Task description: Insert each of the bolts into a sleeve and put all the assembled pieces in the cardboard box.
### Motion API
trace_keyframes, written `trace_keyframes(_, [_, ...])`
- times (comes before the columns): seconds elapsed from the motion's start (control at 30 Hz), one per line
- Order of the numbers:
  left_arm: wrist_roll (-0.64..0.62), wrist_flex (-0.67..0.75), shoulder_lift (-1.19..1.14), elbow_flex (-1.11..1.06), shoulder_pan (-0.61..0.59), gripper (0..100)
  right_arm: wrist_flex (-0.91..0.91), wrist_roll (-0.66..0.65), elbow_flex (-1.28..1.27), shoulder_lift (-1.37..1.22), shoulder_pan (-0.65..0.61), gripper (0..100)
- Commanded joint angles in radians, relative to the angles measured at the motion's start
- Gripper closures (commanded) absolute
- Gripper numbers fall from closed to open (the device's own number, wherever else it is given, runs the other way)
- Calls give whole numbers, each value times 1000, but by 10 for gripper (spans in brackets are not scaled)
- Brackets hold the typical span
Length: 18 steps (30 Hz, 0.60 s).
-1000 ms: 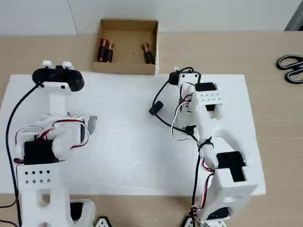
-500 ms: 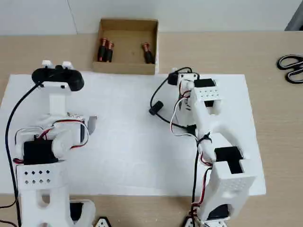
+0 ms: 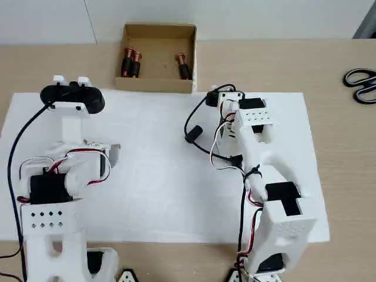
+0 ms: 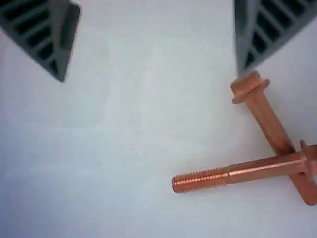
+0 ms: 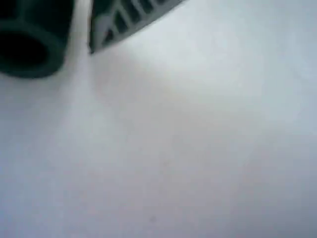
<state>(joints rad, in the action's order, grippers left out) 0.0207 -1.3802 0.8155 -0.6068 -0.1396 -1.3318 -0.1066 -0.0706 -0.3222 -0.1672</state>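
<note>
Two copper bolts lie crossed on the white sheet, one flat (image 4: 233, 176) and the other (image 4: 265, 116) with its flanged head close to one finger. My left gripper (image 4: 153, 49) hangs open above them, its fingers wide apart; from above it (image 3: 70, 88) sits at the sheet's far left. A dark sleeve (image 5: 25, 44) rests on the sheet right beside my right gripper (image 3: 226, 97), near the box's right corner. The cardboard box (image 3: 158, 27) holds a pair of assembled pieces (image 3: 130, 61) on its left side and a third (image 3: 183, 66) on its right.
The white sheet (image 3: 158, 176) covers most of the wooden table. Scissors (image 3: 361, 85) lie at the far right edge. A black cable with a plug (image 3: 194, 134) loops out beside the right arm.
The right arm has shifted slightly left and toward the box. The left arm has not moved.
</note>
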Motion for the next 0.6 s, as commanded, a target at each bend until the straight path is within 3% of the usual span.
trace_keyframes(0.0, [9, 18, 18, 4, -2, 791, -8, -8, 23, -1, 7, 836])
trace_keyframes(0.3, [9, 18, 18, 4, -2, 791, -8, -6, -3, -2, 7, 842])
trace_keyframes(0.57, [8, 18, 12, 4, 3, 790, 2, -28, -49, 5, 7, 984])
